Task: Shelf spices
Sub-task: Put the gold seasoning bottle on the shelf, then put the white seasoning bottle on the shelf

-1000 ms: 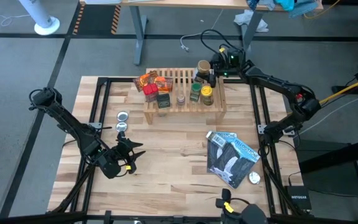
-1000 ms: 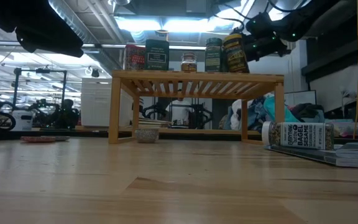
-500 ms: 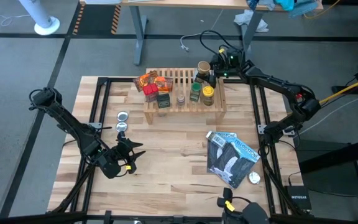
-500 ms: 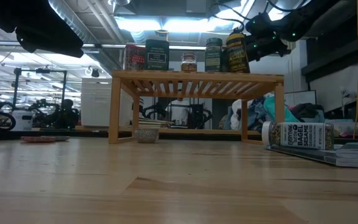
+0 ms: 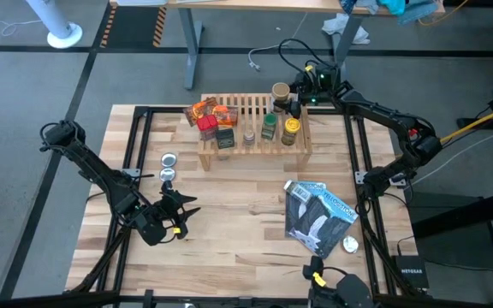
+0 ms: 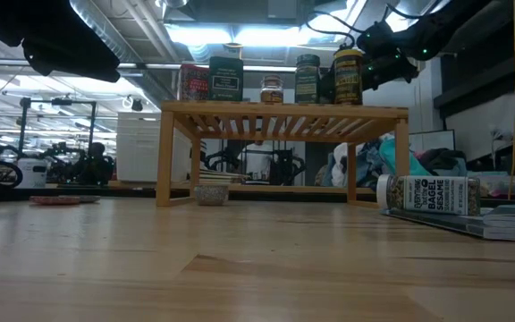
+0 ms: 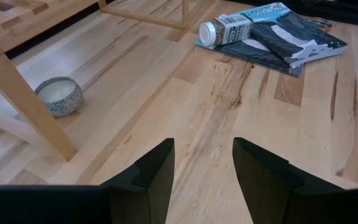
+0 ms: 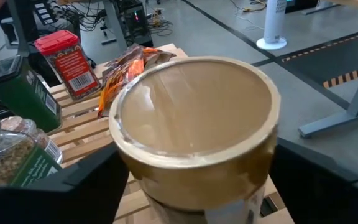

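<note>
Two arms, dark, near-black throughout: slim tubular links joined by bulkier rounded joint housings. Left arm (image 5: 92,167): black cabling along the links; a small yellow mark near the wrist. Left gripper (image 7: 201,171): two broad matte-black fingers (image 7: 157,174) with angular, faceted faces. Right arm (image 5: 383,115): black cable looping above the wrist; a small green light there (also seen glowing in the low view); a red spot at the elbow joint.

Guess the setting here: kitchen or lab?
Likely a robotics lab or workshop: grey floor with black-and-yellow hazard tape, a tangled black cable on it, and exposed ceiling ducting beyond the butcher-block wooden table.
</note>
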